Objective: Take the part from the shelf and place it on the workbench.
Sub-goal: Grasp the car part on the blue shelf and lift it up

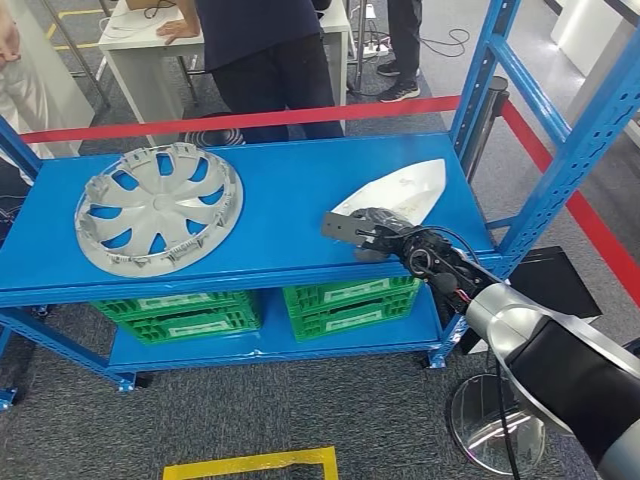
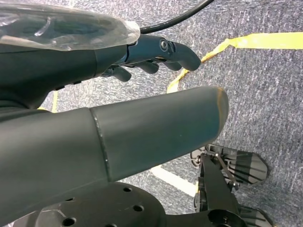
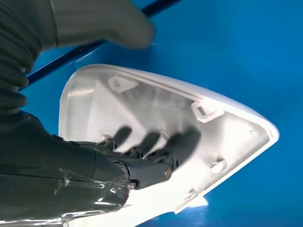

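White part (image 1: 396, 195): lies hollow side up on blue shelf (image 1: 287, 215), rim exposed for grasping.
Right hand (image 1: 370, 232): fingers (image 3: 168, 149) inside the hollow, thumb apart; grip not closed.
Left hand (image 2: 157, 54): hangs idle, fingers loosely apart, holding nothing.

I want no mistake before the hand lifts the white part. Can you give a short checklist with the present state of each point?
1. Right hand at white part: ok.
2. Fingers lie inside the part's hollow side: ok.
3. Thumb closed on the rim: cannot tell.
4. Part apart from wheel cover: ok.
5. Left hand holds nothing: ok.
6. Shelf post close beside the part: not ok, lift with care.
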`<control>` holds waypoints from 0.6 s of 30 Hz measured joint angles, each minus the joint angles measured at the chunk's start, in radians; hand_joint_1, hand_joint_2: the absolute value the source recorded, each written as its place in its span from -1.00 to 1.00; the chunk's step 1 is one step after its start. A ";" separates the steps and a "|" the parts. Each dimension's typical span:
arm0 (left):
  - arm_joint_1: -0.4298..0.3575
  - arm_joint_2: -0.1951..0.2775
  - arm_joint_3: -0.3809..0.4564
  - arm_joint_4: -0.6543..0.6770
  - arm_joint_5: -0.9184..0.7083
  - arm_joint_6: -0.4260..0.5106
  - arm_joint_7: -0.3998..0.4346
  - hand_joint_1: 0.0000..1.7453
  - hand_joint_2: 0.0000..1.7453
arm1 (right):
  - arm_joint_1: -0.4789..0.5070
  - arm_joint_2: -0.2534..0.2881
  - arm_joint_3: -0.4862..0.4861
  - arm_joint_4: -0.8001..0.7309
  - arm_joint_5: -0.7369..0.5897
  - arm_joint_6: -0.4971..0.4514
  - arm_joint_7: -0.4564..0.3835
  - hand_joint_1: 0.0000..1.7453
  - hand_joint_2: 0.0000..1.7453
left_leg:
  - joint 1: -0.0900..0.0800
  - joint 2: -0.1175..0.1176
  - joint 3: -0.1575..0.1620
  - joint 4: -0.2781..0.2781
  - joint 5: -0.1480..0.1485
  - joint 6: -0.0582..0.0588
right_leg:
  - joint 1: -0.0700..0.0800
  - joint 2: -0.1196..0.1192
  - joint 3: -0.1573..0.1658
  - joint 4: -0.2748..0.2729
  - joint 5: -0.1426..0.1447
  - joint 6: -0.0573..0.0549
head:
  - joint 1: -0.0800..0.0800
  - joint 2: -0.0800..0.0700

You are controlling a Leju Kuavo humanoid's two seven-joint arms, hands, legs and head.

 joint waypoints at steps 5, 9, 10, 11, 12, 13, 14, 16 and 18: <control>0.000 0.000 0.000 0.000 0.000 0.000 0.000 -1.00 -1.00 | 0.001 -0.003 0.000 0.000 0.001 -0.004 0.005 -0.06 1.00 | 0.000 0.000 0.000 0.000 0.000 0.000 | 0.000 0.000 0.000 0.000 0.000 0.000 | 0.000 0.000; 0.000 0.000 0.000 0.000 0.000 0.000 0.000 -1.00 -1.00 | 0.001 -0.008 0.000 0.000 0.001 -0.007 0.007 -0.06 1.00 | 0.000 0.000 0.000 0.000 0.000 0.000 | 0.000 0.000 0.000 0.000 0.000 0.000 | 0.000 0.000; 0.000 0.000 0.000 0.000 0.000 0.000 0.000 -1.00 -1.00 | 0.002 -0.009 0.000 0.000 0.001 -0.007 0.009 -0.06 1.00 | 0.000 0.000 0.000 0.000 0.000 0.000 | 0.000 0.000 0.000 0.000 0.000 0.000 | 0.000 0.000; 0.000 0.000 0.000 0.000 0.000 0.000 -0.001 -1.00 -1.00 | 0.002 -0.010 0.000 -0.001 0.001 -0.008 0.011 -0.06 1.00 | 0.000 0.000 0.000 0.000 0.000 0.000 | 0.000 0.000 0.000 0.000 0.000 0.000 | 0.000 0.000; 0.000 0.000 0.000 0.000 0.000 0.000 -0.002 -1.00 -1.00 | 0.003 -0.012 0.000 -0.003 0.001 -0.008 0.012 -0.05 1.00 | 0.000 0.000 0.000 0.000 0.000 0.000 | 0.000 0.000 0.000 0.000 0.000 0.000 | 0.000 0.000; 0.000 0.000 0.000 0.000 0.000 0.000 -0.003 -1.00 -1.00 | 0.004 -0.013 0.000 -0.005 0.001 -0.008 0.013 -0.05 1.00 | 0.000 0.000 0.000 0.000 0.000 0.000 | 0.000 0.000 0.000 0.000 0.000 0.000 | 0.000 0.000; 0.000 0.000 0.000 0.000 0.000 0.000 -0.004 -1.00 -1.00 | 0.006 -0.014 0.000 -0.007 0.001 -0.008 0.014 -0.04 1.00 | 0.000 0.000 0.000 0.000 0.000 0.000 | 0.000 0.000 0.000 0.000 0.000 0.000 | 0.000 0.000; 0.000 0.000 0.000 0.000 0.000 0.000 -0.005 -1.00 -1.00 | 0.009 -0.016 0.000 -0.009 0.001 -0.008 0.014 -0.04 1.00 | 0.000 0.000 0.000 0.000 0.000 0.000 | 0.000 0.000 0.000 0.000 0.000 0.000 | 0.000 0.000; 0.000 0.000 0.000 0.000 0.000 0.000 -0.007 -1.00 -1.00 | 0.011 -0.018 0.000 -0.011 0.001 -0.008 0.015 -0.04 1.00 | 0.000 0.000 0.000 0.000 0.000 0.000 | 0.000 0.000 0.000 0.000 0.000 0.000 | 0.000 0.000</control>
